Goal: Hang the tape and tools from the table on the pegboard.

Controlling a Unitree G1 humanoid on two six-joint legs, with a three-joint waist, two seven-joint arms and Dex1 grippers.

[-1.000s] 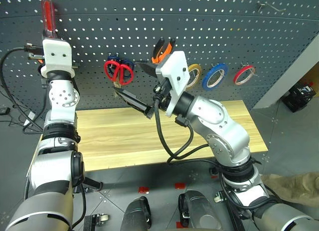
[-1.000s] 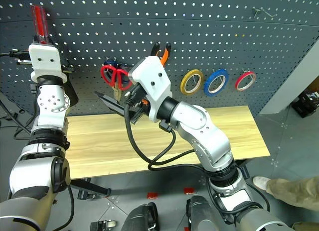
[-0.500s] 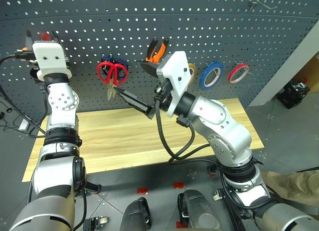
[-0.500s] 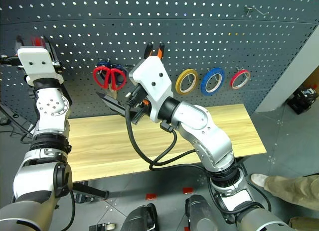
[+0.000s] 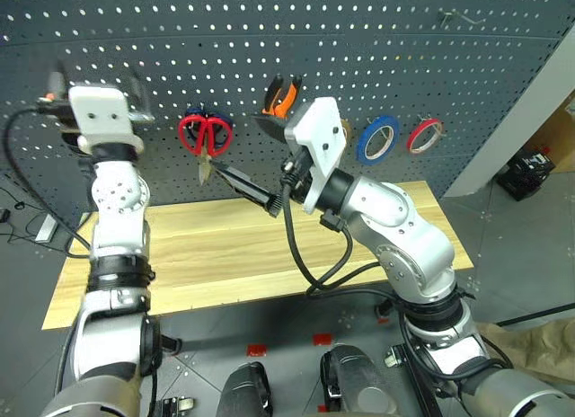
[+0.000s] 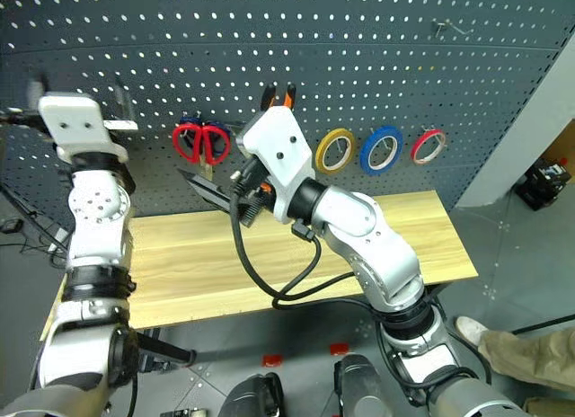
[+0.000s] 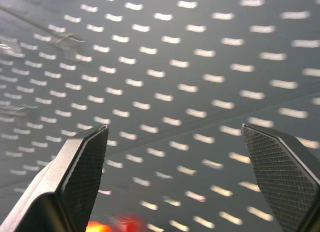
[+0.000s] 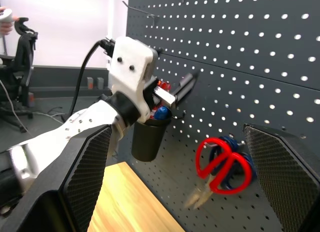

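On the pegboard (image 5: 377, 48) hang the red-handled scissors (image 5: 205, 134), the orange-and-black pliers (image 5: 280, 92) and the blue tape (image 5: 378, 138). My left gripper (image 7: 174, 128) is raised against the board at the far left and is open, with nothing between its fingers. Just beneath it a black cup (image 8: 147, 137) hangs on the board, with the screwdriver's red handle (image 8: 162, 86) at its mouth. My right gripper (image 8: 177, 127) hangs open and empty over the table (image 5: 225, 246), pointing at the scissors. Its wrist covers the pliers' lower part.
A yellow tape ring (image 6: 328, 150) and a red tape ring (image 6: 429, 146) flank the blue one. Blue-handled scissors (image 6: 184, 127) hang behind the red pair. A bare hook (image 5: 458, 19) sits high on the right. A person's hand (image 8: 5, 14) and a chair (image 8: 22, 39) are off to the side.
My left gripper has opened and let go of the red screwdriver it held upright, then risen a little. The right arm has stayed put. The camera has shifted.
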